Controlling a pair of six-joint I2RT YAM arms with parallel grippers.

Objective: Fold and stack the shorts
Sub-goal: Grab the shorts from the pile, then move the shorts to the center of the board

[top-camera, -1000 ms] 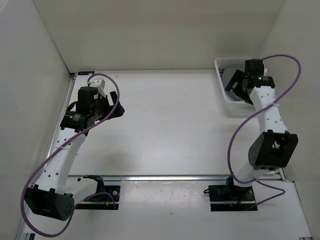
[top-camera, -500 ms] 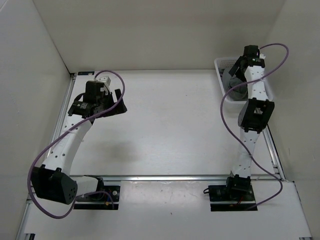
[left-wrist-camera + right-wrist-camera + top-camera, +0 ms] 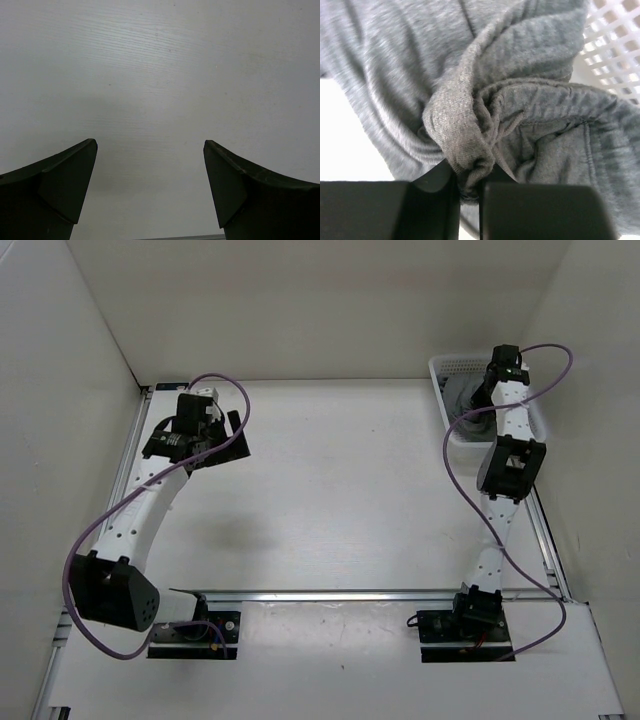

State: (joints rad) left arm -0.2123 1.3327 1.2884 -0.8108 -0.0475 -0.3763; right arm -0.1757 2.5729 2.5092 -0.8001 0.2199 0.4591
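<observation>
Inside the white plastic mesh basket (image 3: 450, 364) at the worktop's (image 3: 340, 490) far right corner, the right arm's (image 3: 510, 420) jaws pinch a bunched fold of the soft mid-grey fabric shorts (image 3: 520, 100), likely to lift them out, while the left arm's (image 3: 150, 502) jaws hang wide apart above the worktop.

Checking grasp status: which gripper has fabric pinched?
The right gripper, shut on the shorts at the basket; the left gripper is open over the table.

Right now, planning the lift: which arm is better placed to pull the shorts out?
Right: the right gripper grips the shorts in the basket; the left gripper hangs open over the table.
</observation>
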